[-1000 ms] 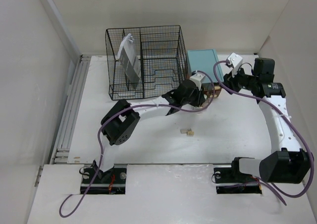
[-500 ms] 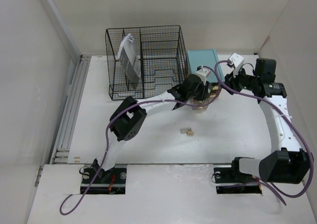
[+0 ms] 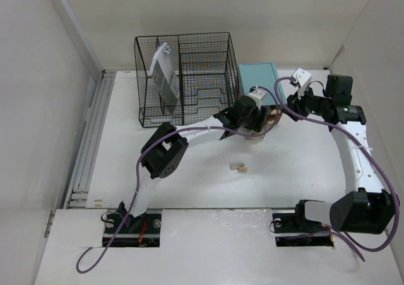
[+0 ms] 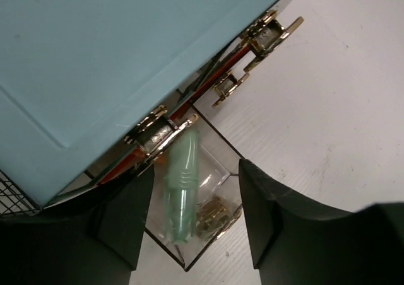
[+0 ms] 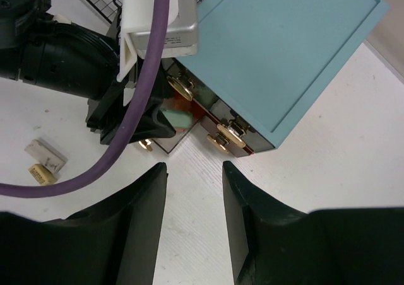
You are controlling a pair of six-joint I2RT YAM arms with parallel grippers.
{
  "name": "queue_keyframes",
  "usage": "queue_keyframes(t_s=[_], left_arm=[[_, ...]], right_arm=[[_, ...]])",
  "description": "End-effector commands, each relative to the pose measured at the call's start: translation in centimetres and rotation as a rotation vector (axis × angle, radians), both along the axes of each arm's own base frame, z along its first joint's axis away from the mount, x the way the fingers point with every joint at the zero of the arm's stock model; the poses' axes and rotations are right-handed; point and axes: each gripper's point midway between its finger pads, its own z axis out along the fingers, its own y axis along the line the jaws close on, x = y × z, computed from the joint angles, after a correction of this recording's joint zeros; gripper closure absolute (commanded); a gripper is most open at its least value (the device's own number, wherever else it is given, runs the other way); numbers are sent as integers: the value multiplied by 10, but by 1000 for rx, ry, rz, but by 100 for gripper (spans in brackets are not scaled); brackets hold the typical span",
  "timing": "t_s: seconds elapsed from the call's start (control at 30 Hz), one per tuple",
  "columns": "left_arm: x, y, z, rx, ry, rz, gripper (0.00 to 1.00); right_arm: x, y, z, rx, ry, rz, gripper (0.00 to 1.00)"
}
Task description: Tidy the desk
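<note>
The white desk point(image 3: 189, 184) carries a teal drawer box point(image 3: 257, 80) at the back. My left gripper point(image 3: 256, 125) hovers at the box's front. In the left wrist view it point(image 4: 196, 171) is open, its fingers on either side of a pulled-out clear drawer point(image 4: 221, 162). A pale green pen-like item point(image 4: 180, 184) and gold clips point(image 4: 214, 212) lie in the drawer, and neither finger touches the green item. My right gripper point(image 3: 293, 101) is open and empty just right of the box, over bare desk in its wrist view point(image 5: 194, 168).
A black wire-mesh organizer point(image 3: 183, 77) with a grey-white packet point(image 3: 165, 77) stands at the back left. Two small tan and white pieces point(image 3: 238, 168) lie mid-desk, also in the right wrist view point(image 5: 45, 161). The box's other drawers have gold handles point(image 4: 271, 33). Walls close both sides.
My left arm has reached further forward, bringing its gripper up to the front of the teal box. My right gripper has hardly moved.
</note>
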Motion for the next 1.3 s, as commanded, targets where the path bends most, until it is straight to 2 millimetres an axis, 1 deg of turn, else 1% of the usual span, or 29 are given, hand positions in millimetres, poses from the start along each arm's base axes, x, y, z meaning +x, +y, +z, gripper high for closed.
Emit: queue_keyframes(t_s=[0.0,0.03,0.07,0.1,0.13,0.2,0.23,0.27,0.33,0.37,0.4,0.43,0.47,0.5,0.57,0.6,0.63,0.67,0.7,0.73,0.77,0.83,0.9,0.93,0.97,1.07,1.1,1.2,1.27], left_arm=[[31,6,39,-52,-94,70,46],[30,8,39,-51,-93,70,42],[30,8,39,-51,-93,70,44],[31,7,48,-67,-106,70,48],[31,10,43,-49,-108,74,54],[31,10,58,-74,-128,75,69],[31,12,53,-63,-125,83,81],[31,12,62,-80,-138,84,90],[29,15,70,-89,-155,80,100],[27,18,72,-89,-155,80,100],[24,21,82,-110,-172,81,100],[17,20,86,-120,-178,71,100],[14,23,91,-127,-184,71,100],[5,26,97,-131,-196,59,100],[-7,31,101,-137,-199,49,100],[-17,30,101,-142,-201,35,100],[-28,36,100,-146,-203,26,100],[-38,36,99,-150,-204,12,100],[-41,40,99,-154,-206,13,100],[-53,42,98,-162,-204,-12,100],[-57,44,98,-167,-203,-22,100],[-74,42,90,-185,-161,-72,100],[-82,42,81,-188,-124,-92,100],[-88,37,74,-180,-111,-112,100],[-88,38,54,-148,-86,-112,100],[-91,34,25,-110,-44,-134,100],[-88,30,15,-97,-33,-134,100],[-81,21,-2,-61,-17,-138,100],[-75,17,-7,-42,-23,-133,100]], right_arm=[[-4,5,8,10,-30,39,54],[-4,5,8,10,-31,39,54],[-3,4,6,11,-21,39,54],[-4,5,4,13,-12,39,54],[-4,5,4,13,-12,39,54],[-3,1,4,12,-12,30,54],[-3,1,4,6,-18,34,54],[-3,1,4,6,-18,34,54],[-3,0,4,1,-17,27,54],[-2,-3,3,-10,-16,14,54],[1,-3,1,-10,-16,14,54],[1,-8,-3,-16,-6,-4,56],[4,-11,-3,-26,-14,-16,63],[4,-12,-6,-32,-11,-23,68],[8,-18,-6,-54,-19,-49,79],[9,-20,-16,-59,6,-58,88],[9,-22,-16,-72,1,-60,91],[10,-23,-23,-77,20,-66,92],[10,-23,-23,-77,20,-66,92],[9,-23,-27,-82,24,-61,93],[10,-24,-30,-81,35,-61,93],[11,-24,-34,-81,46,-60,93],[12,-24,-30,-81,36,-61,93],[12,-24,-30,-81,36,-61,93],[12,-24,-30,-81,36,-61,93],[12,-24,-30,-81,36,-61,93],[12,-24,-30,-81,36,-61,93],[12,-22,-30,-75,36,-54,93],[12,-26,-30,-75,36,-63,93]])
